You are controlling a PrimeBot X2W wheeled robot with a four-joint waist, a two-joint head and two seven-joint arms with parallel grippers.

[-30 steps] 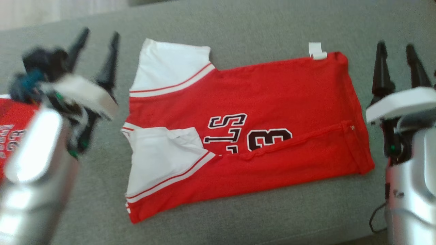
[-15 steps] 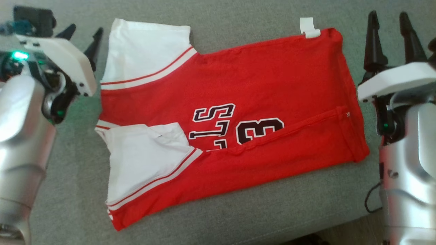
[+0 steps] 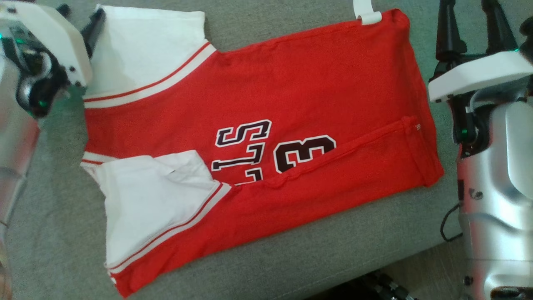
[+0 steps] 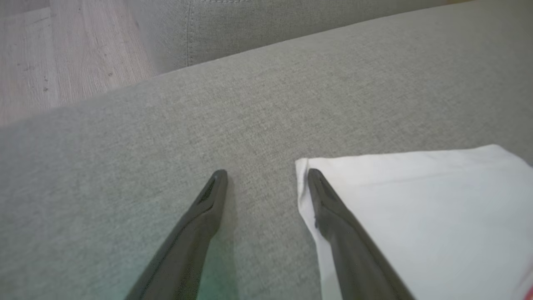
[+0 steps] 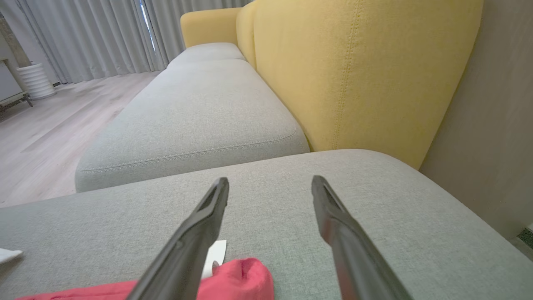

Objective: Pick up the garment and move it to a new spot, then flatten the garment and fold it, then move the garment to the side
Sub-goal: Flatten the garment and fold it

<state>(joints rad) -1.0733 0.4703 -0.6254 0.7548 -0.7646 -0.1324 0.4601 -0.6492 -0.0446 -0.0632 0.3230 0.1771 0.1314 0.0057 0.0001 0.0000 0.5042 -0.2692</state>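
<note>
Head view: a grey fabric sofa seat (image 3: 291,258) runs edge to edge, and the garment (image 3: 316,79), a red jersey, lies flat across the middle of the frame with its lower long edge folded up over the print. There are 2 white sleeves: 1 at the upper left (image 3: 145,46), 1 at the lower left (image 3: 154,200), each with red-and-white striped trim.

In the right wrist view, a yellow backrest (image 5: 354,71) stands at upper right. Pale curtains (image 5: 95,33) hang at upper left above light wood flooring (image 5: 37,137), beside a white ribbed pot (image 5: 35,81).

Writing now: dark, white-edged lettering (image 3: 243,146) lies sideways at centre. "S" and "LS" are readable, and the fold cuts off the rest. Beside it is a numeral "3" (image 3: 306,152). A white tag (image 3: 366,12) sticks out at the top edge, its print too small to read.

The left gripper (image 4: 266,172) is spread wide and empty, with 1 fingertip over the sleeve's corner; contact can't be judged. The right gripper (image 5: 270,180) is also spread and holding nothing, above bare cushion, with the red hem at the bottom of its frame.
</note>
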